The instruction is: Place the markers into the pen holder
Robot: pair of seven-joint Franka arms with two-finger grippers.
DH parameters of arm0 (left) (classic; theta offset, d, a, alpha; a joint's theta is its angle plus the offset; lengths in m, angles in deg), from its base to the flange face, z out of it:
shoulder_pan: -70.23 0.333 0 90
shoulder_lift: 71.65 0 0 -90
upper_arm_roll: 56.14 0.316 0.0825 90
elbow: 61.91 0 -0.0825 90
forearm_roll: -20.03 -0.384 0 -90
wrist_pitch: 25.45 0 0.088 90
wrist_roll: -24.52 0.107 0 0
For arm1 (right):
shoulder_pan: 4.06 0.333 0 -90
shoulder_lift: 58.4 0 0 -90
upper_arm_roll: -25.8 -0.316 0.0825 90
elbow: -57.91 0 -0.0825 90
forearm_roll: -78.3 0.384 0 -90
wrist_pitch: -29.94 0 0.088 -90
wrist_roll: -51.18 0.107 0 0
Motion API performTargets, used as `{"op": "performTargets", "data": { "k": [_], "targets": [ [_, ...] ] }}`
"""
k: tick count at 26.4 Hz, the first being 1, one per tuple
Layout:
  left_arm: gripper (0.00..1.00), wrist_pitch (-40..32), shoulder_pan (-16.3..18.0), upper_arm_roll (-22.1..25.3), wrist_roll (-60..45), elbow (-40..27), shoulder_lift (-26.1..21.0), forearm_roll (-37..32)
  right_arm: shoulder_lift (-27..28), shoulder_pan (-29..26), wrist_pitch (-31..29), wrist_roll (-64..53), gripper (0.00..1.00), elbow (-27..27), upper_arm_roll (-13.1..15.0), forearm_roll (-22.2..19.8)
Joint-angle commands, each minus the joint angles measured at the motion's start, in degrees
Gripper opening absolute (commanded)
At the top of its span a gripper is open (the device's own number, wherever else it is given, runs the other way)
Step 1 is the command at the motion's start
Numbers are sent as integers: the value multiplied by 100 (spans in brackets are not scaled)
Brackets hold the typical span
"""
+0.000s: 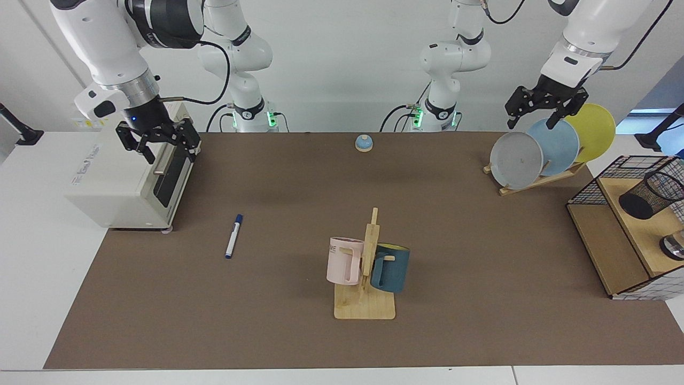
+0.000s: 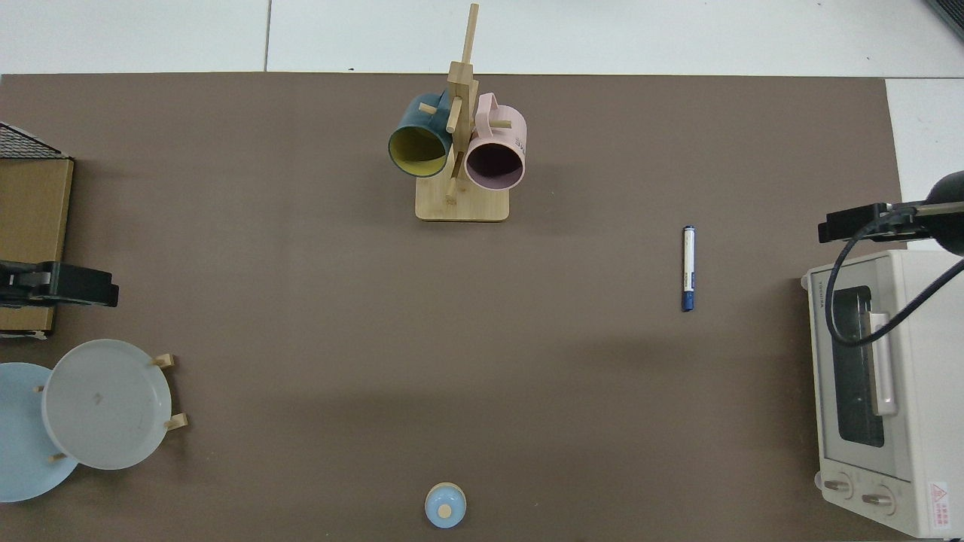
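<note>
Facing cam sits across the worktop [image 1: 342, 342] looking at both arm bases, fairly far back. Top cam looks straight down (flipped around); both catch the mug rack [image 1: 365, 299] [image 2: 461, 207].

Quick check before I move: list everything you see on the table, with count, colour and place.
marker: 1, white with blue cap, flat on mat beside oven
pen holder: 1, black mesh, tipped on shelf
shelf: 1, wire and wood, table end
oven: 1, cream, opposite end
mug rack: 1, wooden, mat centre
mugs: 2, pink and dark blue, on rack
plates: 3, grey, blue, yellow, in wooden stand
bell: 1, blue, far edge
right pincer: open, above oven
left pincer: open, above plates
</note>
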Motion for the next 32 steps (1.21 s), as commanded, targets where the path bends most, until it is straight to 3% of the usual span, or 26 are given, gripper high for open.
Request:
{"op": "performTargets", "data": {
  "k": [1,14,25,32],
  "targets": [
    [100,58,40,-10,58,-44,66,-43,-100,-41,72,120,100,93,-41,-82],
    [100,58,40,-10,58,-44,66,-43,-12,-76,27,102,100,-12,-32,-56],
    [100,58,40,-10,58,-44,66,-43,673,-120,195,93,100,-847,-32,-91],
    [100,58,40,-10,58,-44,66,-35,911,-94,-7,120,100,-953,-32,-82]
  ]
}}
